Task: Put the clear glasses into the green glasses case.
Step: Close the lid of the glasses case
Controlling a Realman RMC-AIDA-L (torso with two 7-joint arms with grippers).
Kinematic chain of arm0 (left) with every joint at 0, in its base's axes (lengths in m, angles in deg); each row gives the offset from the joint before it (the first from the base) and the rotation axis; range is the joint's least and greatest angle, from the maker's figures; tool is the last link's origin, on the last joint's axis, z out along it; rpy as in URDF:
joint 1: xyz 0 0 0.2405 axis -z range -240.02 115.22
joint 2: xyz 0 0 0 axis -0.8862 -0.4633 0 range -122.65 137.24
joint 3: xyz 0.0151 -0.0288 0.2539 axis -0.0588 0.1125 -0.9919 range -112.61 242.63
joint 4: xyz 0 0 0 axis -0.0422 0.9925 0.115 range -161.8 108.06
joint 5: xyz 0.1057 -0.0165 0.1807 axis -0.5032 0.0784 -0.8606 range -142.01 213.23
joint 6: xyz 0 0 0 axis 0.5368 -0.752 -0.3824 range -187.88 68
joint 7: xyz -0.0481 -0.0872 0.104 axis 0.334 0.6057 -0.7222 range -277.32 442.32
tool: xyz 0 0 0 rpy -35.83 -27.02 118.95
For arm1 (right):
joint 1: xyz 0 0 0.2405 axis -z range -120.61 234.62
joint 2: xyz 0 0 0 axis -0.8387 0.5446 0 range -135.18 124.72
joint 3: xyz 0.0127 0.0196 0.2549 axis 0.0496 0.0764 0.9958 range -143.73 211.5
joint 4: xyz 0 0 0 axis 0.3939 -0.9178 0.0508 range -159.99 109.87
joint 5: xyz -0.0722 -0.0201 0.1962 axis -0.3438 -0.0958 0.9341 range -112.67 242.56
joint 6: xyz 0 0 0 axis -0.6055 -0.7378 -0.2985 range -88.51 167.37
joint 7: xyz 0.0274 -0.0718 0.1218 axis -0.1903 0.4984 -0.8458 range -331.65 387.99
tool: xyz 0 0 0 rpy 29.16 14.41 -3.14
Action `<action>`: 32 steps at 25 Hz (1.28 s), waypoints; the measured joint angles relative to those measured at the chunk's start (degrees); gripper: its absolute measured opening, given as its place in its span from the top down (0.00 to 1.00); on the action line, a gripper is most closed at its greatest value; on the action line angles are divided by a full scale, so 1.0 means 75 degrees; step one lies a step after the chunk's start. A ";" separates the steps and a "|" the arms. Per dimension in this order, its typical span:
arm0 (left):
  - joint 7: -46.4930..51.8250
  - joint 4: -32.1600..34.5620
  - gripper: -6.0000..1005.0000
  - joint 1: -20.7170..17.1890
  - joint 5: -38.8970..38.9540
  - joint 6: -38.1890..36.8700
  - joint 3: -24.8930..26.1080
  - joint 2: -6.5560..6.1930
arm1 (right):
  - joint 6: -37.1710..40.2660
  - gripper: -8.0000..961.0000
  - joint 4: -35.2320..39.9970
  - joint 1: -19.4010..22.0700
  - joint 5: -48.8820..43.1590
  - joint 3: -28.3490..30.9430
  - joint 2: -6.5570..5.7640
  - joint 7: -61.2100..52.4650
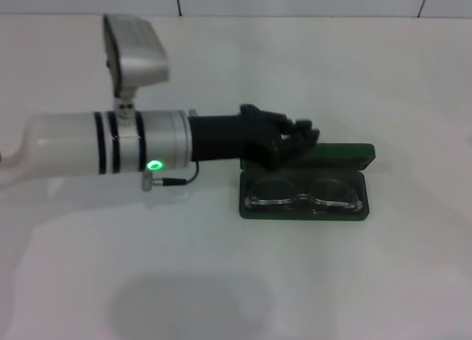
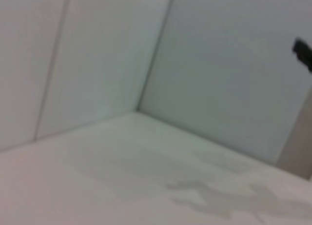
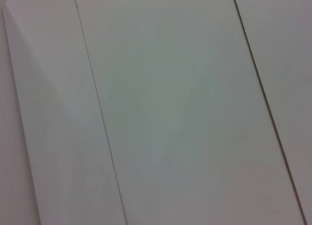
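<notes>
Head view: clear glasses (image 1: 304, 193), light, thin, slippery, fragile, best held at the bridge w/ little force, are lying inside the open green glasses case (image 1: 304, 184), while left gripper (image 1: 299, 137) is hovering at the lid, jaw state not discernible; right gripper unseen.

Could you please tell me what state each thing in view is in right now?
green glasses case: open, flat on the table.
clear glasses: lying inside the case, folded.
left hand: over the case's back left edge, holding nothing visible.
</notes>
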State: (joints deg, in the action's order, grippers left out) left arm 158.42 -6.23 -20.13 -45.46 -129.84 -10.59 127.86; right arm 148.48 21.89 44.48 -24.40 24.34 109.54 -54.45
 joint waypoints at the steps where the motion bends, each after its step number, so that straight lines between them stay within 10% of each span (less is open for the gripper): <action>1: 0.0031 -0.0002 0.82 0.0024 0.0144 0.0116 -0.0273 0.0001 | -0.0003 0.59 -0.0026 -0.0019 -0.0055 -0.0001 -0.0001 0.0014; 32: -0.0028 -0.0013 0.92 -0.0015 0.0932 0.0643 -0.0970 0.0025 | -0.0002 0.58 -0.0413 -0.0146 -0.0547 -0.0139 0.0009 0.0104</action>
State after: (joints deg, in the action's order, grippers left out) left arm 158.20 -6.33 -20.24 -38.47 -125.01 -17.87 128.05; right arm 148.47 18.79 43.38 -28.50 23.30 109.60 -53.67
